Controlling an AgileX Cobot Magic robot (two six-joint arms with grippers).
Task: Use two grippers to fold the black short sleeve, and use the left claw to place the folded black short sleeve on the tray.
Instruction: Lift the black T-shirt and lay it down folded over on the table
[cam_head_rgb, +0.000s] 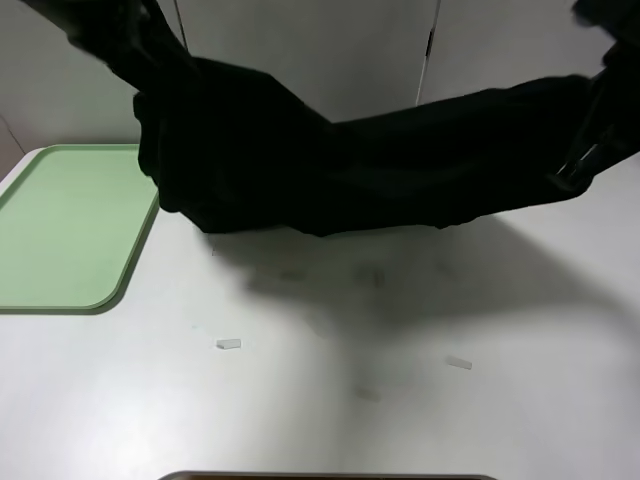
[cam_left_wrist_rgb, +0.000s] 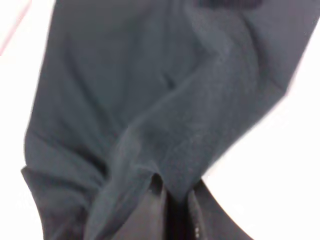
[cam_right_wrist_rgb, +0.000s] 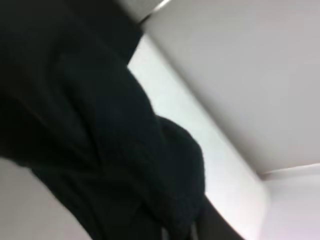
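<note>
Two ends of the black short sleeve (cam_head_rgb: 330, 175) hang pinched, one in the left claw (cam_left_wrist_rgb: 172, 197), one in the right gripper (cam_right_wrist_rgb: 177, 231), with the middle sagging above the table (cam_head_rgb: 400, 420) just beside the tray (cam_head_rgb: 60, 225). Given that sag, both arms should probably move level and together, laying the cloth flat without bunching.

black short sleeve (cam_head_rgb: 330, 170): no readable text
tray (cam_head_rgb: 60, 230): no readable label
tape strip (cam_head_rgb: 228, 344): too small to read
</note>
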